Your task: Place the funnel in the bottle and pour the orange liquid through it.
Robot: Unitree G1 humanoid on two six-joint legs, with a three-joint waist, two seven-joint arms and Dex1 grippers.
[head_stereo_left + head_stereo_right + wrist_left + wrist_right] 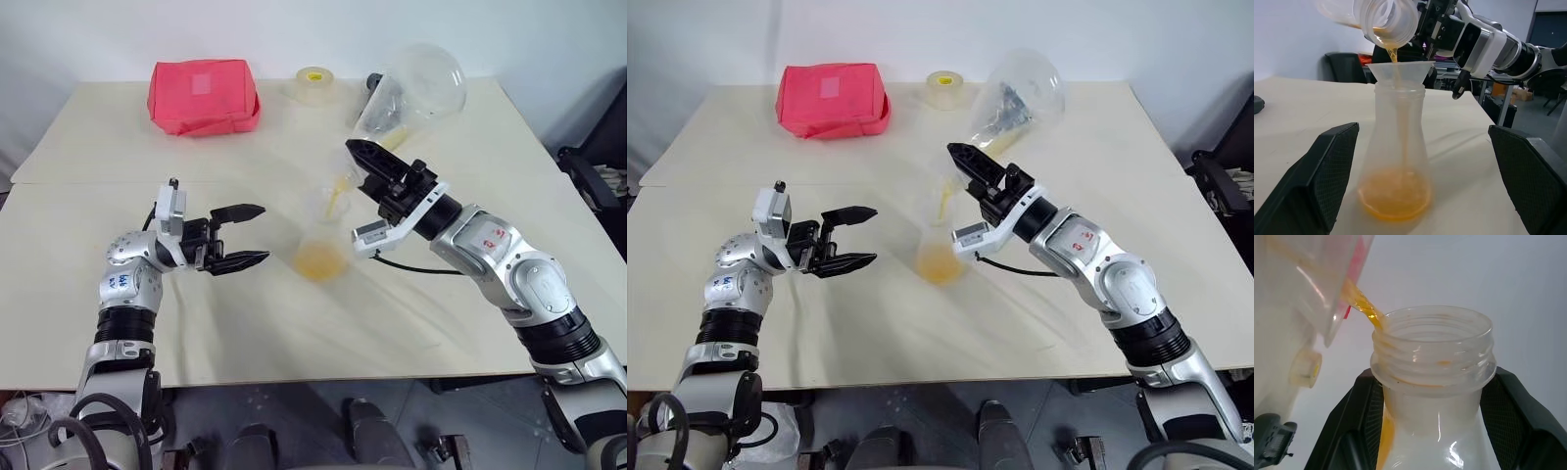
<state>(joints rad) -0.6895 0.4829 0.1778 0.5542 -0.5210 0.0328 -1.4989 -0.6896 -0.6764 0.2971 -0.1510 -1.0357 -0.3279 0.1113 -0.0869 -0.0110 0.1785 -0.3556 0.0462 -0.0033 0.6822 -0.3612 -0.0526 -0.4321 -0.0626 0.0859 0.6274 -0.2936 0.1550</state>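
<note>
Two grippers, two clear flask-shaped vessels and one funnel (pixel 1399 71) are sharing a pale table (pixel 490 176). The right gripper (pixel 1435 387) is clamping its two fingers on the threaded neck of the tipped flask (pixel 416 83), and a thin stream of the orange liquid (pixel 1395 198) is falling into the funnel, which is sitting in the mouth of the bottle (pixel 318 245) standing mid-table. The left gripper (pixel 263 235) is waiting just beside the bottle, jaws spread wide and touching nothing. One red pouch (pixel 203 95) and one tape roll (pixel 313 83) are lying at the far edge. The left wrist view is showing liquid pooling in the bottle's base; the right wrist view is showing the grip on the neck.
</note>
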